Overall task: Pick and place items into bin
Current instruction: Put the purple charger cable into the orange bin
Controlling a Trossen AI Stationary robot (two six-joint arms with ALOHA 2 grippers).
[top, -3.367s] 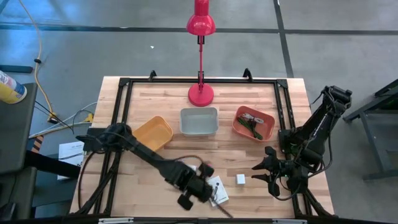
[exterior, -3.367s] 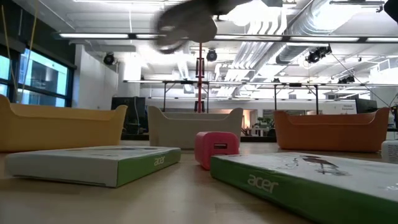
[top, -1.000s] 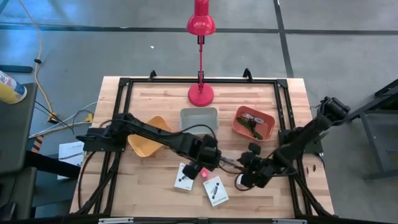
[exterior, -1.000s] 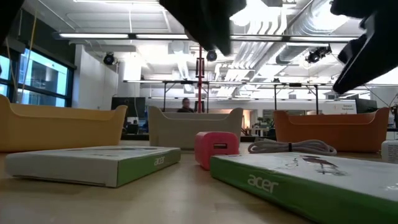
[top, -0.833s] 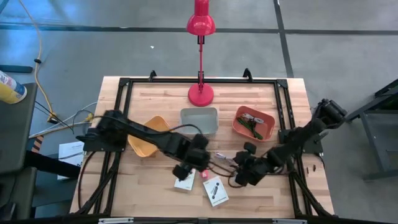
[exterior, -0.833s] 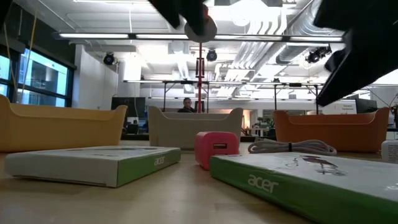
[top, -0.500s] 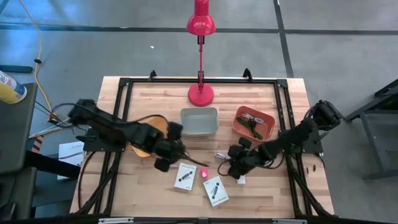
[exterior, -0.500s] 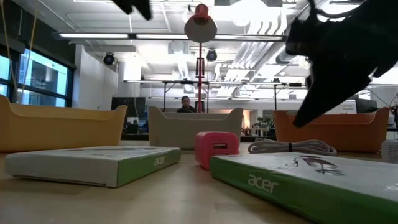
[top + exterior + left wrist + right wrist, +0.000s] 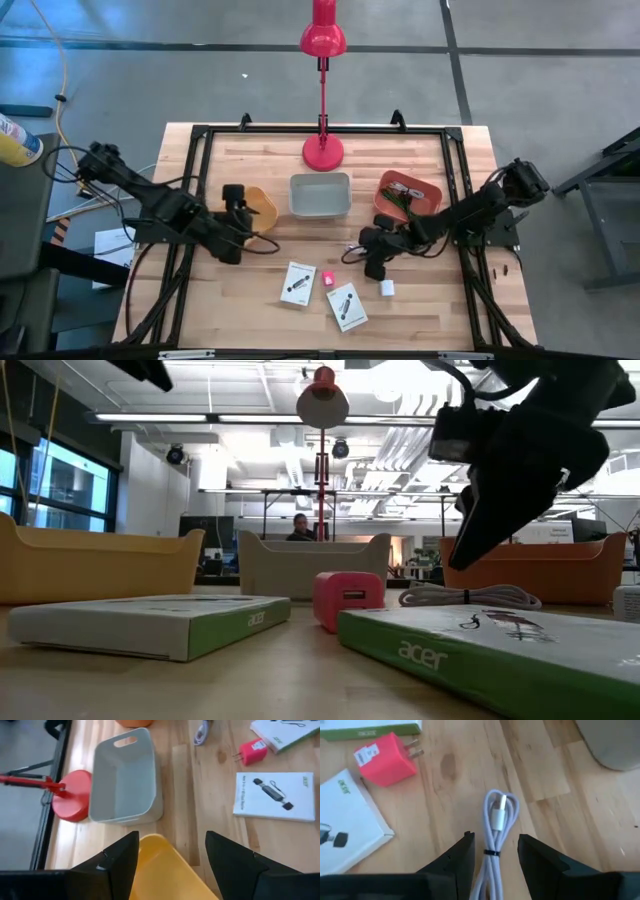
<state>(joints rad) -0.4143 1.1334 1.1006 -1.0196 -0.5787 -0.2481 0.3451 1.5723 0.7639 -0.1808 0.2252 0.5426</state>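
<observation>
Even, bright overhead light falls on the wooden table point(image 9: 330, 180), with only soft, short shadows. In the low view, ceiling strip lights point(image 9: 250, 417) glare white — the dark arm before them is a featureless silhouette. Nearest box point(image 9: 500, 650) is slightly soft.

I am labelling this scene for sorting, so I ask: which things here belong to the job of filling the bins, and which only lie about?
For the job: left white box, right white box, pink charger, white cube, coiled white cable, yellow bin, grey bin, orange bin.

Lying about: red lamp, yellow can beside the table, papers on the floor.
</observation>
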